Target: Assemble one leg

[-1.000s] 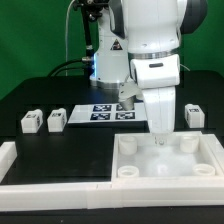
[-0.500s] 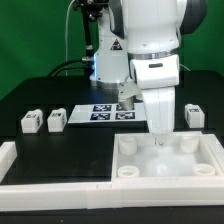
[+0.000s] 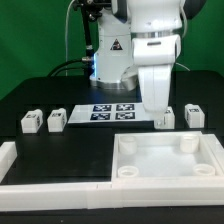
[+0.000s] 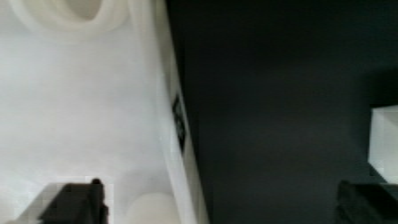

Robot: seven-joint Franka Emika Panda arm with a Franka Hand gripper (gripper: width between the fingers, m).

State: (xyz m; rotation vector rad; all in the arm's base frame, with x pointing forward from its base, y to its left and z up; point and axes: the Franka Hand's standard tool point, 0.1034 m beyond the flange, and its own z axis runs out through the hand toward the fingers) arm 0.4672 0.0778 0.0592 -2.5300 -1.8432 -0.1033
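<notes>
Several small white legs with tags stand on the black table: two at the exterior view's left (image 3: 31,121) (image 3: 56,119), one at the right (image 3: 195,116) and one (image 3: 164,119) just behind the tray's far rim. The big white tray (image 3: 130,165) with round corner sockets lies in front. My gripper (image 3: 158,114) hangs above the tray's far rim, close to that fourth leg. In the wrist view the gripper (image 4: 219,196) is open and empty, its dark fingers (image 4: 75,200) wide apart over the tray's edge (image 4: 169,110). One leg (image 4: 386,140) shows at the frame's edge.
The marker board (image 3: 112,112) lies flat behind the tray, near the robot's base. A white raised frame (image 3: 20,170) runs along the front and the exterior view's left. A tray socket (image 4: 80,10) shows in the wrist view.
The gripper has risen out of the tray's far socket area and moved back. The leg behind the tray's far rim, hidden before, now shows.
</notes>
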